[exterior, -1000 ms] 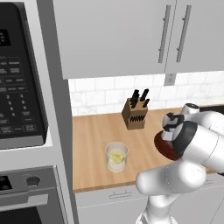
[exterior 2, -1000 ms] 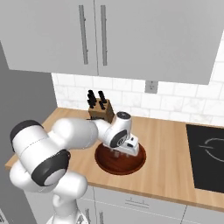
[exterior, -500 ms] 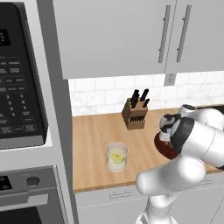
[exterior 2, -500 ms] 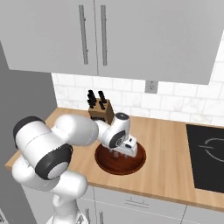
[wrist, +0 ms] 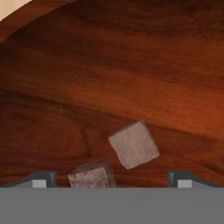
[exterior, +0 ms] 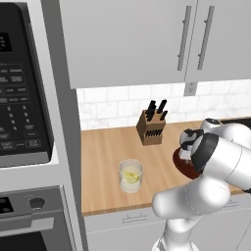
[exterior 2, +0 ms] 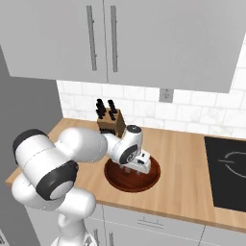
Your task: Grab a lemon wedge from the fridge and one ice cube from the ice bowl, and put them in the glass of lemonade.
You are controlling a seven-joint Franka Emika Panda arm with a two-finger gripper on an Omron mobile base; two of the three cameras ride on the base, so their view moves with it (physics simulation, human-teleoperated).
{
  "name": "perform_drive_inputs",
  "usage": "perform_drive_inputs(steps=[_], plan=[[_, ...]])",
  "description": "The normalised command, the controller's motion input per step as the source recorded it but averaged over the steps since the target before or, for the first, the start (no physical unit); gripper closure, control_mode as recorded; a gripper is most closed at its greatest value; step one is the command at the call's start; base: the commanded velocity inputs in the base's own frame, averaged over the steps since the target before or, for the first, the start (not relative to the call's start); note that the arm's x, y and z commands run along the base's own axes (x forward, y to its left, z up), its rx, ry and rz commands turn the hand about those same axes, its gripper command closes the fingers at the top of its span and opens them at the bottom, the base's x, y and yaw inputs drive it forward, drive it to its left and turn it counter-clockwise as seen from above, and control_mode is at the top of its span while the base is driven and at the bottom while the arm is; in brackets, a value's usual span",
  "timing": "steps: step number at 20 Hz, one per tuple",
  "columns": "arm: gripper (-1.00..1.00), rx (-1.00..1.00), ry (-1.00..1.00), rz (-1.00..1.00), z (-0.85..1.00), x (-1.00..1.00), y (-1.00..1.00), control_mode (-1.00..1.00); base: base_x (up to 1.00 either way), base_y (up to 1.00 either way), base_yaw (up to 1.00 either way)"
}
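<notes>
The claw (exterior 2: 136, 169) hangs open, low inside the bowl (exterior 2: 115, 177) on the bench (exterior 2: 182, 163). One ice cube lies between its tips; one cube (wrist: 133, 144) sits just ahead, centred.

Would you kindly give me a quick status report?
End effector open, low inside ice bowl. Two ice cubes ahead, none gripped. Lemonade glass has lemon. Nothing blocking.

A rendered home kitchen: flat grey wall cabinets with long bar handles (exterior 2: 101, 38) hang above a white marble-tile backsplash (exterior 2: 192, 113), a pale wooden bench (exterior: 108, 157) carries a wooden knife block (exterior: 151, 130), beside a black wall oven (exterior: 19, 98) and a black glass cooktop (exterior 2: 226, 173).
</notes>
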Motion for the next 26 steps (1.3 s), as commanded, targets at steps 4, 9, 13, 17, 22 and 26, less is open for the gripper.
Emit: perform_drive_inputs(steps=[4,9,13,17,22,26], plan=[[-1.0,0.0,0.0,0.0,-0.01,0.0,0.0,-1.0,0.0,0.0,0.0],[-1.0,0.0,0.0,0.0,-0.06,0.0,0.0,-1.0,0.0,0.0,0.0],[-1.0,0.0,0.0,0.0,-0.01,-0.01,0.0,-1.0,0.0,0.0,0.0],[-1.0,0.0,0.0,0.0,-0.02,-0.01,0.0,-1.0,0.0,0.0,0.0],[-1.0,0.0,0.0,0.0,-0.11,0.0,0.0,-1.0,0.0,0.0,0.0],[-1.0,0.0,0.0,0.0,-0.08,0.0,0.0,-1.0,0.0,0.0,0.0]])
